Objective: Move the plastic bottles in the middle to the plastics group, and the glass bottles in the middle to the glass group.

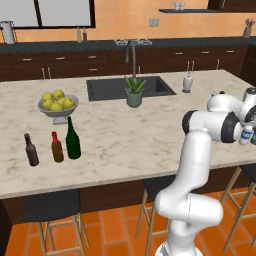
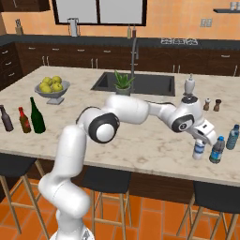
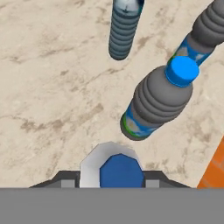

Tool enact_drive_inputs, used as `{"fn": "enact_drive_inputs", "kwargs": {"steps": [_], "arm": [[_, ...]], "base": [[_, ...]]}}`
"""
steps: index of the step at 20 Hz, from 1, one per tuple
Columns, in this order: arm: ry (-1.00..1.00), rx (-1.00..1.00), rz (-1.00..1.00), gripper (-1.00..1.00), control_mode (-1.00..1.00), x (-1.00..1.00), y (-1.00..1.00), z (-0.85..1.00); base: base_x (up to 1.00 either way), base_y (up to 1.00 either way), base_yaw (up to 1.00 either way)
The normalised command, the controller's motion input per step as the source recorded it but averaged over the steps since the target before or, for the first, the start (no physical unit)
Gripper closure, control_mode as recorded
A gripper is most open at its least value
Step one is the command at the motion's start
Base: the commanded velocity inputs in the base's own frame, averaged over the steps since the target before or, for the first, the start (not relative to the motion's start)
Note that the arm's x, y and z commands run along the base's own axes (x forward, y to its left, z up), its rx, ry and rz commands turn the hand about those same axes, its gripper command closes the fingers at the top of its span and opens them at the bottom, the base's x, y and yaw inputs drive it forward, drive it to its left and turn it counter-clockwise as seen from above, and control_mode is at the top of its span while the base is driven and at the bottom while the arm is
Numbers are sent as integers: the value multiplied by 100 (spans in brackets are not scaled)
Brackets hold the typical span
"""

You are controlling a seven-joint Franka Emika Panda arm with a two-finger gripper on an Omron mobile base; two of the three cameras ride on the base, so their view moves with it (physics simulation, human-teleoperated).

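Note:
My gripper (image 2: 199, 142) is shut on a small white plastic bottle (image 2: 199, 151) with a blue cap (image 3: 121, 171), held upright low over the right end of the island counter. Just right of it stand three more plastic bottles, one with a blue cap (image 2: 216, 150) (image 3: 157, 103) and one further back (image 2: 232, 137). My gripper (image 1: 246, 134) also shows at the right edge of the left base view. At the counter's left end the tall green glass bottle (image 1: 73, 140) (image 2: 36, 117) stands beside the two small dark bottles (image 1: 31, 150) (image 1: 57, 147).
A bowl of yellow fruit (image 1: 57, 107) sits behind the dark bottles. A potted plant (image 1: 134, 92) stands in front of the sink (image 1: 105, 89). Salt and pepper shakers (image 2: 211, 104) and a dispenser (image 2: 189, 86) are behind my hand. Stools (image 2: 213, 197) line the near counter edge.

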Motion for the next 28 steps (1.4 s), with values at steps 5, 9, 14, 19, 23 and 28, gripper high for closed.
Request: {"fn": "enact_drive_inputs", "kwargs": {"steps": [5, 9, 14, 19, 23, 28], "arm": [[0, 0, 0, 100, -100, 0, 0, -36], [0, 0, 0, 100, -100, 0, 0, -25], [0, 0, 0, -100, -100, 0, 0, 2], [0, -1, 0, -100, -100, -1, 0, 17], [0, 0, 0, -100, -100, -1, 0, 17], [-2, 0, 1, -100, -100, -11, 8, 41]], "base": [[0, 0, 0], [0, 0, 0], [0, 0, 0], [0, 0, 0], [0, 0, 0], [0, 0, 0]]}}
